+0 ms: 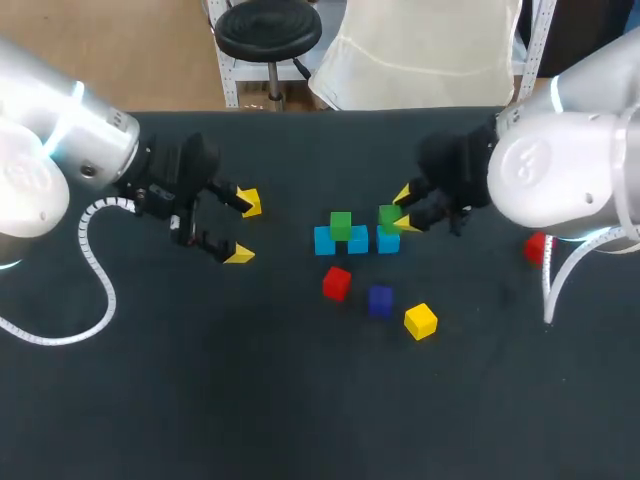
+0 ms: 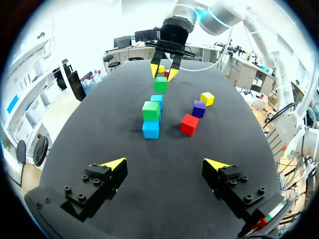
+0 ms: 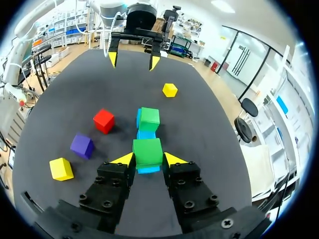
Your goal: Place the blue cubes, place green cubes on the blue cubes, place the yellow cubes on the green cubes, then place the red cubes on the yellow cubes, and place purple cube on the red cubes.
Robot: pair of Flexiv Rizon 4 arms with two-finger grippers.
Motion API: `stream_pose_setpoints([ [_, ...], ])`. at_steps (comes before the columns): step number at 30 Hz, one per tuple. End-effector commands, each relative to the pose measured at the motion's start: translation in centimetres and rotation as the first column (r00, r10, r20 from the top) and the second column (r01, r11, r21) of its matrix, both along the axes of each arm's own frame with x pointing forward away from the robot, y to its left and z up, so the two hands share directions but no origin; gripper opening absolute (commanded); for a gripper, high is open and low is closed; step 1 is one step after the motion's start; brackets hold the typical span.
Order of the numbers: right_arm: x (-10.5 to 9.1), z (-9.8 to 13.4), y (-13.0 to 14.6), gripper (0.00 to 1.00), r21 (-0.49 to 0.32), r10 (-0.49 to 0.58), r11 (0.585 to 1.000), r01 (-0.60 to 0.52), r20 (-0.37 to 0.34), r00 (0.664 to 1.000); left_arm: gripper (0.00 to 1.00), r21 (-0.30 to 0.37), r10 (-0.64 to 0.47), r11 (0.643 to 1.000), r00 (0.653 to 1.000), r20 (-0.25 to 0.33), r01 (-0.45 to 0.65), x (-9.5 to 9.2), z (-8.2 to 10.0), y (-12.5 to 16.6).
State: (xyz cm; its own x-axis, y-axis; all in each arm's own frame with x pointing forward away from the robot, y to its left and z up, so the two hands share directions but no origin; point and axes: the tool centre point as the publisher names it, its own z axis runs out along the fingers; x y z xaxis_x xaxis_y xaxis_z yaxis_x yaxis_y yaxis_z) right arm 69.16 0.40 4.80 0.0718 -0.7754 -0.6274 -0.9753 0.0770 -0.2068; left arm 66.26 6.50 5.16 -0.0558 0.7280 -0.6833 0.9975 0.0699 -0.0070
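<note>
Three blue cubes lie in a row mid-table. A green cube [image 1: 341, 225] [image 2: 151, 110] rests over two of them [image 1: 324, 241]. My right gripper [image 1: 405, 210] [image 3: 148, 158] is shut on a second green cube [image 1: 389, 214] [image 3: 147, 151], which hangs above the third blue cube [image 1: 388, 242] [image 3: 148, 169]. In front of the row lie a red cube [image 1: 337, 283], a purple cube [image 1: 380, 300] and a yellow cube [image 1: 421, 321]. My left gripper [image 1: 244, 229] [image 2: 164, 164] hangs open and empty to the row's left.
Another red cube [image 1: 537, 247] lies partly hidden behind my right arm. A second yellow cube [image 3: 170, 90] lies on the table near my left gripper. The black table [image 1: 300, 400] stretches wide in front of the cubes.
</note>
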Motion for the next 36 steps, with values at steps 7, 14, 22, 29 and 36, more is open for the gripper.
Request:
stream_pose_setpoints([
  [7,0.4,-1.0,1.3,0.0,0.01,0.018,1.0,-0.018,-0.029,0.999,1.0,-0.005,-0.001,1.0,1.0,0.005,0.001,-0.1,-0.1,0.1],
  [14,0.4,-1.1,1.7,0.0,0.016,0.02,1.0,-0.02,-0.031,0.999,1.0,-0.005,-0.001,1.0,1.0,0.005,0.001,-0.1,-0.1,0.1],
  [22,0.5,-1.3,2.0,0.0,0.006,0.002,1.0,-0.002,-0.029,1.0,1.0,-0.005,-0.001,1.0,1.0,0.005,0.001,-0.1,-0.1,0.1],
  [29,0.7,-1.6,2.1,0.0,-0.004,-0.011,1.0,0.011,-0.027,1.0,1.0,-0.005,-0.001,1.0,1.0,0.005,0.001,-0.1,-0.1,0.1],
  [36,0.9,-2.0,2.0,0.0,-0.005,-0.025,1.0,0.025,-0.034,0.999,1.0,-0.005,-0.001,1.0,1.0,0.005,0.001,-0.1,-0.1,0.1],
])
